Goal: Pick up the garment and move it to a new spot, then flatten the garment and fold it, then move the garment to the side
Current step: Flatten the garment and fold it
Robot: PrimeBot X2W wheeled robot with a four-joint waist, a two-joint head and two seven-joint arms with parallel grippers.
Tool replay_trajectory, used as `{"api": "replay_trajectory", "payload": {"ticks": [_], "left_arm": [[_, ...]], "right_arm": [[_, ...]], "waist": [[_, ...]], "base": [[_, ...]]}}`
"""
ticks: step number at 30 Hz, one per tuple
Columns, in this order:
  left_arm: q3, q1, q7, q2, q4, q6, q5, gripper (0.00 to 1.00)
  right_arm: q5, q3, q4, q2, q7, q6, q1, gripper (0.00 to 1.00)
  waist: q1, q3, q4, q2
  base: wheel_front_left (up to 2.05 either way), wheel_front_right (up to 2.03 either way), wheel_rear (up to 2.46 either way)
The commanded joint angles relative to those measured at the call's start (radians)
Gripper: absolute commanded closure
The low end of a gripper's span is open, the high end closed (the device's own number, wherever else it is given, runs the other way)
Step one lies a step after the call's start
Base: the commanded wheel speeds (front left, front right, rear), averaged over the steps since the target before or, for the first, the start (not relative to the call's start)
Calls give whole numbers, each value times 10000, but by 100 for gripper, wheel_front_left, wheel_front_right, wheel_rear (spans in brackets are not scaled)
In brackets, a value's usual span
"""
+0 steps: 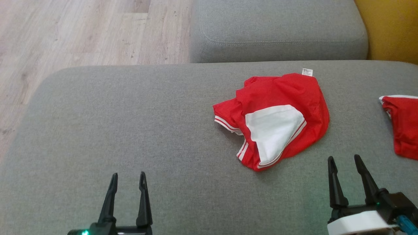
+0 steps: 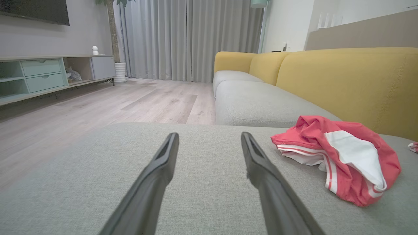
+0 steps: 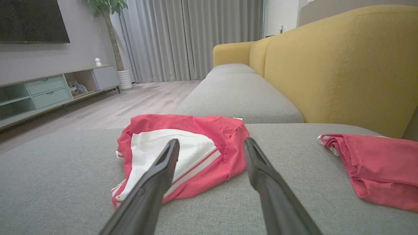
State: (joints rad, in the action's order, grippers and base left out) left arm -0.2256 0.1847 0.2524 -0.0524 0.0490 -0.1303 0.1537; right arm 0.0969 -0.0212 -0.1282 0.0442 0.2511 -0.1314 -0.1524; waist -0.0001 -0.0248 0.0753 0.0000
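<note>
Lying crumpled on grey seat [image 1: 130,130], garment [image 1: 277,111] at 11 o'clock of right gripper [image 1: 344,159]. Left gripper [image 1: 128,175] well apart. Both grippers splayed wide, empty. Advise: right gripper pinches raised fold, lifts clear; avoid second red cloth [image 1: 403,130] at 2 o'clock.

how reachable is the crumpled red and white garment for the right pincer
Probably yes: the right pincer is open, and the garment lies ahead to its left on the grey cushion, nothing between.

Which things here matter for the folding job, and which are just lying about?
Job: crumpled red-and-white garment; grey cushion under it; left gripper, right gripper, both open.
Lying about: second red garment at right; TV cabinet; yellow sofa back.
</note>
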Motion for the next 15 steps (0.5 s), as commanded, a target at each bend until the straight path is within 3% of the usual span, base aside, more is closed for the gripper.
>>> {"api": "replay_trajectory", "payload": {"ticks": [1, 15], "left_arm": [[280, -410, 93, 22, -344, 63, -125, 0], [172, -294, 93, 22, -437, 50, -312, 0]], "right_arm": [[25, 201, 390, 61, 107, 7, 319, 0], [11, 465, 349, 61, 107, 7, 226, 0]], "waist": [[1, 13, 11, 0], [1, -92, -49, 0]], "base": [[0, 0, 0], [0, 0, 0]]}}
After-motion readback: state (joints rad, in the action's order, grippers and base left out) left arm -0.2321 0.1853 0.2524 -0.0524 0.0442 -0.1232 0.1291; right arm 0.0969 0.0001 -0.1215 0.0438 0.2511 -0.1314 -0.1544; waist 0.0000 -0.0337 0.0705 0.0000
